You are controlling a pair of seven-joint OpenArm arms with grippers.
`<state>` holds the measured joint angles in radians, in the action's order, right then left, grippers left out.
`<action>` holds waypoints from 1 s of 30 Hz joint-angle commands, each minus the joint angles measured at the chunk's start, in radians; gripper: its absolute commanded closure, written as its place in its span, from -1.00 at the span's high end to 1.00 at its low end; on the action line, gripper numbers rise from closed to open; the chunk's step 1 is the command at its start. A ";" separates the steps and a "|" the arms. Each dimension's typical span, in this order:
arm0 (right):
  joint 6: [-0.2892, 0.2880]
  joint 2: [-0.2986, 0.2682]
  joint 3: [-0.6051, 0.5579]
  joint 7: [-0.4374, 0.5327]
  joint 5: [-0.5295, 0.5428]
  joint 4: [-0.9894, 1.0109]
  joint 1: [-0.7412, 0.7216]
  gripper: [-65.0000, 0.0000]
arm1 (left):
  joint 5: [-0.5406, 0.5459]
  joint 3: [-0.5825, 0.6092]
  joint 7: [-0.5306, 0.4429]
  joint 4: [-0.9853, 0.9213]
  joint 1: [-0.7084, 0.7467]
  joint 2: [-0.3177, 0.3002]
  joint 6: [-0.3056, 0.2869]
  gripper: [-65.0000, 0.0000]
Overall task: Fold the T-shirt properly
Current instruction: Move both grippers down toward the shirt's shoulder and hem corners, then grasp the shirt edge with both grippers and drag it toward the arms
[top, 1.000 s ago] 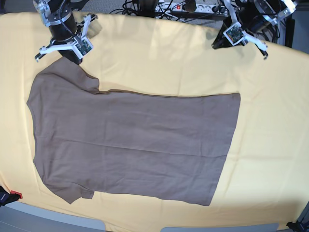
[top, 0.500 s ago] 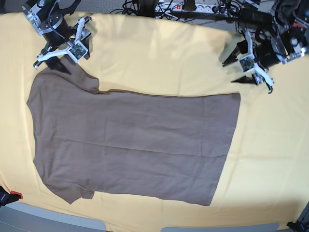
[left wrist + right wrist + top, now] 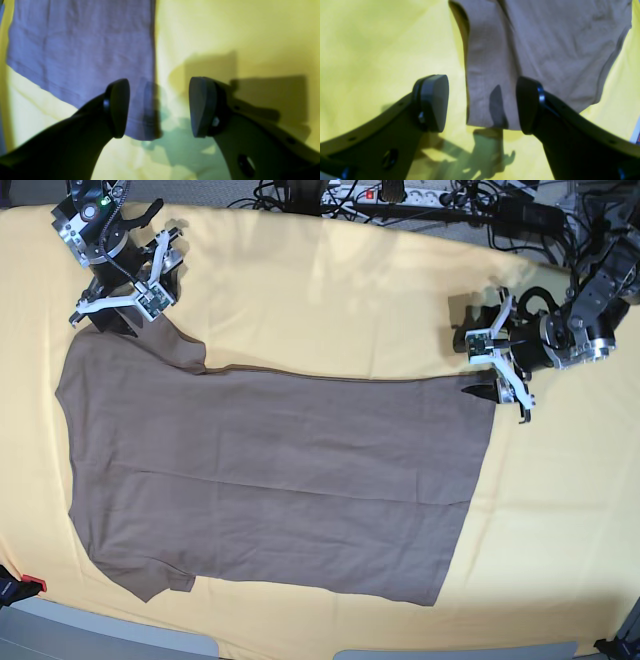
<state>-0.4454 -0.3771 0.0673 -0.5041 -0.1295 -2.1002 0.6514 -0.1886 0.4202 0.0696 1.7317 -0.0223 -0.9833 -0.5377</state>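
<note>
The taupe-brown T-shirt (image 3: 280, 470) lies spread flat on the yellow cloth (image 3: 350, 300), sleeves toward the left and hem toward the right. My left gripper (image 3: 472, 367) hovers open at the hem's far corner. In the left wrist view that corner (image 3: 145, 125) sits between the spread fingers of this gripper (image 3: 158, 107). My right gripper (image 3: 125, 308) stands open over the far sleeve. The right wrist view shows the sleeve's end (image 3: 485, 100) between that gripper's (image 3: 481, 103) dark pads, with nothing pinched.
Cables and a power strip (image 3: 380, 195) run along the back edge behind the cloth. The grey table front (image 3: 100, 635) shows below the cloth, with a small red piece (image 3: 33, 583) at the lower left. Bare yellow cloth surrounds the shirt.
The left arm has come down from the back right to the shirt's far hem corner. The right gripper has shifted slightly left and settled over the far sleeve.
</note>
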 commanded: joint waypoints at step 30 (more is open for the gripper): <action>-0.038 -0.175 0.005 0.020 0.002 0.213 -0.055 -0.94 | -0.091 0.090 -0.148 -0.182 -0.164 0.016 0.006 -1.00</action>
<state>-0.4786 -0.5369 0.0669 -0.4438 -0.1062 -1.8885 0.5900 -0.2779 0.5171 -0.0814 1.5436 -0.1753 -0.9478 -0.5316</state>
